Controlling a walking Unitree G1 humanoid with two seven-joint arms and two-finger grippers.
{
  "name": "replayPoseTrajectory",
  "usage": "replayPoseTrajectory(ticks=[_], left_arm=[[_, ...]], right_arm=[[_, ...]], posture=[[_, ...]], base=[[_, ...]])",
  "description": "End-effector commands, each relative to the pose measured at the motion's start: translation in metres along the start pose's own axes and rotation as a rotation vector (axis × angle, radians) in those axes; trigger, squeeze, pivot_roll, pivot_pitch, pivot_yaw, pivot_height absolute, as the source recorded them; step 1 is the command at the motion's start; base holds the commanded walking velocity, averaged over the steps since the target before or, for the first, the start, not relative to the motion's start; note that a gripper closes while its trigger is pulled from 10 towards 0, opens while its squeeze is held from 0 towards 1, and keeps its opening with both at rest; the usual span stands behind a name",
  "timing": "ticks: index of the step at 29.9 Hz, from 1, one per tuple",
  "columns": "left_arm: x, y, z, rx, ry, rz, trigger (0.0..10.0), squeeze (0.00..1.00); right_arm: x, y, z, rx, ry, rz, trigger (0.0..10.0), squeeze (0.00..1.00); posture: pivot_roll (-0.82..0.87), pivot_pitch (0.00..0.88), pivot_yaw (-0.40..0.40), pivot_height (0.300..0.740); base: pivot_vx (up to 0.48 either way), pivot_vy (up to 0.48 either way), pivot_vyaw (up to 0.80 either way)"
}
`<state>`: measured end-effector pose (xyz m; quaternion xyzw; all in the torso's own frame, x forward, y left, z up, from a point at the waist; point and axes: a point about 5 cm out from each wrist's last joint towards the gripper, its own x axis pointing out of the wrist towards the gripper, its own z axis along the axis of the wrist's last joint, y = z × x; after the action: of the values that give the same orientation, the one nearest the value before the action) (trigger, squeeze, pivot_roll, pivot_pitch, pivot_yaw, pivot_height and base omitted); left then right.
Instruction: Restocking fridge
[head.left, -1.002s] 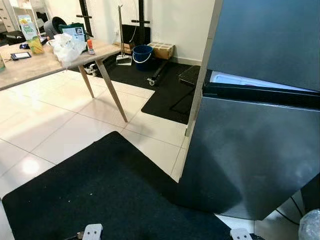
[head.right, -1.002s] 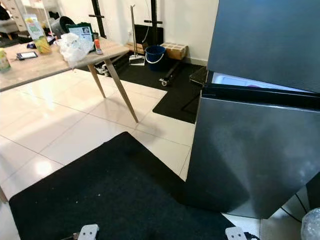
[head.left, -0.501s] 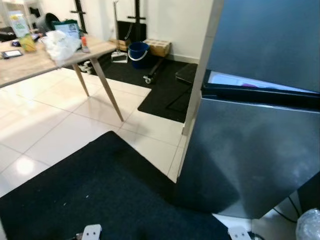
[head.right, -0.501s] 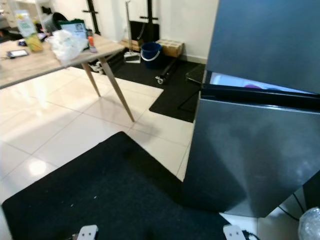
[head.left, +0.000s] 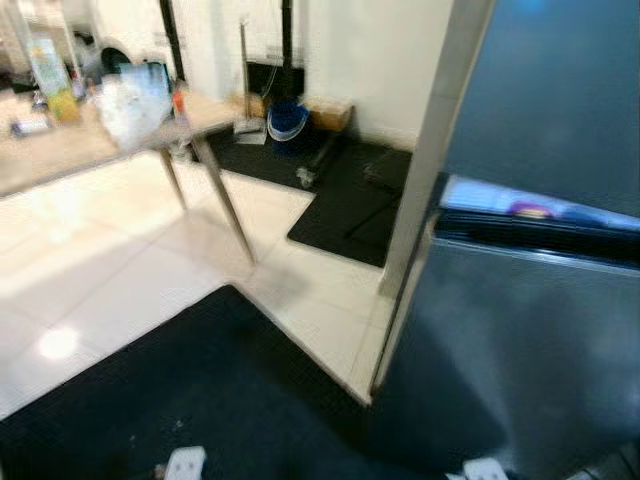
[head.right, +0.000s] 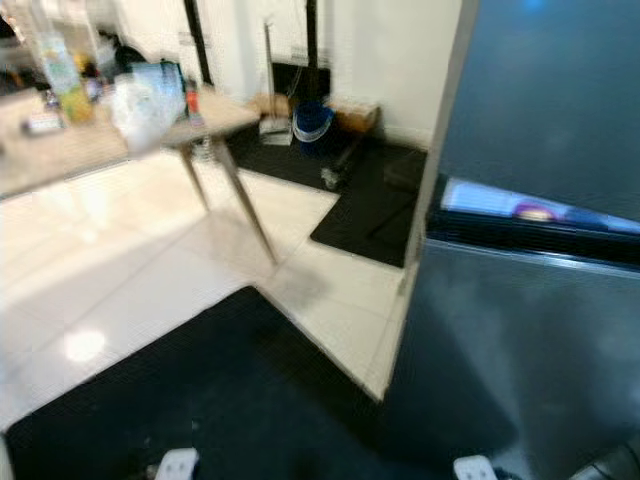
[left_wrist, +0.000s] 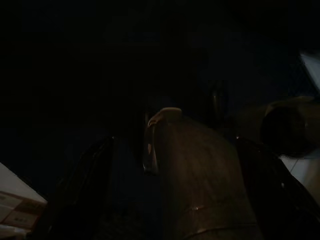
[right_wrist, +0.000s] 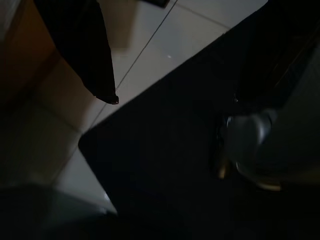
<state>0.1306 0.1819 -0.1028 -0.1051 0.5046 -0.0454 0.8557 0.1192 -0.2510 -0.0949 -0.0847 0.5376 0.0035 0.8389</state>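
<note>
— What's changed?
— The view has swung, blurred; the fridge (head.left: 530, 330) on the right, door ajar, seems nearer.
— Grippers?
— Both arms are moving; can't tell their fingers. Groceries wait on the table (head.left: 60, 150).

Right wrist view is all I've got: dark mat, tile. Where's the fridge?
Observer: Close ahead on the robot's right, the dark fridge.
Operator: Shut?
Observer: A bright strip shows between its upper and lower panels. The head views are too blurred to say more.
Operator: Any stock around?
Observer: A table stands ahead to the left, with a white bag and a carton on it.
</note>
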Motion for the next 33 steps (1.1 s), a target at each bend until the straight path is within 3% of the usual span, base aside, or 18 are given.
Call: replayPoseTrajectory(ticks=[1, 8, 10, 18, 19, 22, 29, 33], left_arm=[[-0.002, 0.001, -0.012, -0.006, 0.043, 0.003, 10.0, 0.0], [-0.002, 0.001, -0.012, -0.004, 0.045, 0.003, 10.0, 0.0], [-0.002, 0.002, -0.011, -0.007, 0.036, 0.017, 10.0, 0.0], [-0.002, 0.002, -0.011, -0.008, 0.037, 0.019, 10.0, 0.0], [-0.002, 0.002, -0.012, -0.009, 0.038, 0.015, 10.0, 0.0], [-0.002, 0.001, -0.013, -0.011, 0.041, 0.011, 10.0, 0.0], [-0.002, -0.001, -0.014, -0.007, 0.046, 0.006, 10.0, 0.0], [-0.002, -0.001, -0.014, -0.005, 0.045, 0.003, 10.0, 0.0]], right_arm=[[0.001, 0.003, 0.002, 0.0, -0.008, 0.002, 10.0, 0.0], [0.0, -0.004, 0.005, 0.075, -0.032, -0.04, 10.0, 0.0], [-0.001, -0.013, 0.012, 0.186, -0.071, -0.089, 10.0, 0.0], [-0.003, -0.029, 0.02, 0.376, -0.147, -0.174, 10.0, 0.0], [-0.005, -0.036, 0.024, 0.443, -0.18, -0.201, 10.0, 0.0], [-0.008, -0.048, 0.03, 0.52, -0.222, -0.252, 10.0, 0.0], [-0.011, -0.06, 0.033, 0.534, -0.238, -0.311, 10.0, 0.0], [-0.013, -0.068, 0.052, 0.607, -0.334, -0.306, 10.0, 0.0]], posture=[[0.05, 0.0, -0.02, 0.74], [0.05, 0.0, -0.021, 0.74], [0.05, 0.0, -0.019, 0.74], [0.05, 0.0, -0.018, 0.74], [0.05, 0.0, -0.018, 0.74], [0.05, 0.0, -0.018, 0.74], [0.05, 0.0, -0.023, 0.74], [0.05, 0.0, -0.02, 0.74]], base=[[0.285, 0.0, 0.0], [0.282, 0.0, 0.0], [0.127, 0.0, 0.0], [0.0, 0.0, 0.0], [0.0, 0.0, 0.0], [0.0, 0.0, 0.0], [0.0, 0.0, 0.0], [0.0, 0.0, 0.0]])
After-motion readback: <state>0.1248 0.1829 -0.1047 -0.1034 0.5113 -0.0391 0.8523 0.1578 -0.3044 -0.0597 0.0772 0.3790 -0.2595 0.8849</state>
